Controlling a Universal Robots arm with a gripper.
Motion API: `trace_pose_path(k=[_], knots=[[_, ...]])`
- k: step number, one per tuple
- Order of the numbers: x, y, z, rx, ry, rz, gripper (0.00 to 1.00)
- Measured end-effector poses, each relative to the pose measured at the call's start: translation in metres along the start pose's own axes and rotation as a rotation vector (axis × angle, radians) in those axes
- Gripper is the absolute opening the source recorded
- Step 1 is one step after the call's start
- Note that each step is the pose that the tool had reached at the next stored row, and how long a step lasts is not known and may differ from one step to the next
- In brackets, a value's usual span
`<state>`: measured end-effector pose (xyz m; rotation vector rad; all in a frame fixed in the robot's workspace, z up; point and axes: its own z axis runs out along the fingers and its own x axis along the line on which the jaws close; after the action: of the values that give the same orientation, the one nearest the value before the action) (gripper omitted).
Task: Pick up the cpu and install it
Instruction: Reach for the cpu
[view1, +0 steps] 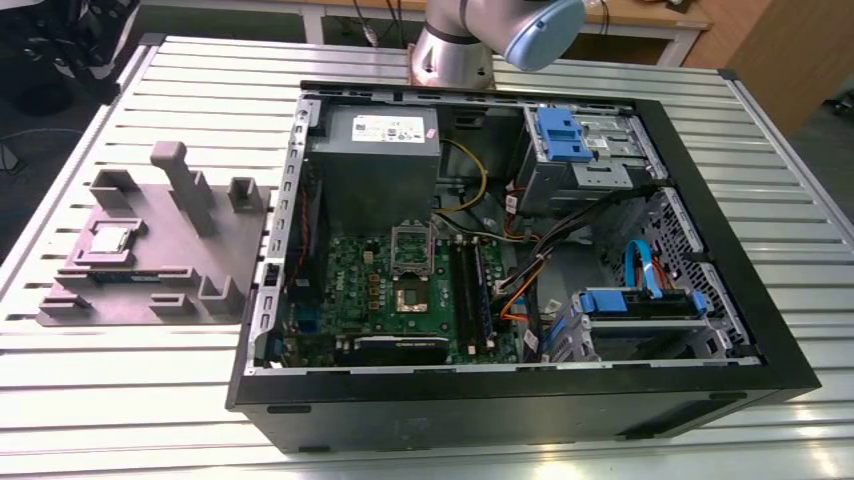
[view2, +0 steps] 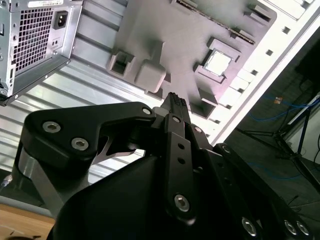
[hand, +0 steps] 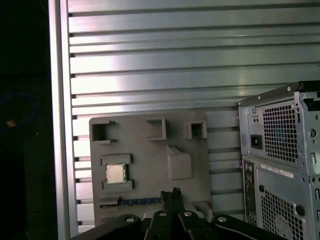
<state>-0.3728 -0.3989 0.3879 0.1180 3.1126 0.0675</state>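
On the exterior view's left, the small flat square silver-topped cpu (view1: 110, 240) sits in a pocket of the grey moulded fixture plate (view1: 234, 240). It is well apart from the open black computer case (view1: 534, 400), whose green motherboard (view1: 360, 280) shows a bare socket (view1: 411, 295).

Second wrist view: the black gripper (view2: 174, 100) hangs above the plate, fingers pressed together, holding nothing. The cpu (view2: 218, 62) lies off to one side.

Judgement: spread the fingers before descent, centre over the chip, keep it level.

First wrist view: the cpu (hand: 115, 173) has pocket walls on two opposite sides, and the other two look free, so grip there. A raised grey post (hand: 179, 162) stands near. The ribbed aluminium table (hand: 190, 50) lies beyond the plate.
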Motion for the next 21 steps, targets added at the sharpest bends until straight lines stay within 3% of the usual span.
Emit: trace_pose_path(k=[21], knots=[[0.0110,-0.0008,-0.0002,0.0000,-0.0001,0.000,0.10]])
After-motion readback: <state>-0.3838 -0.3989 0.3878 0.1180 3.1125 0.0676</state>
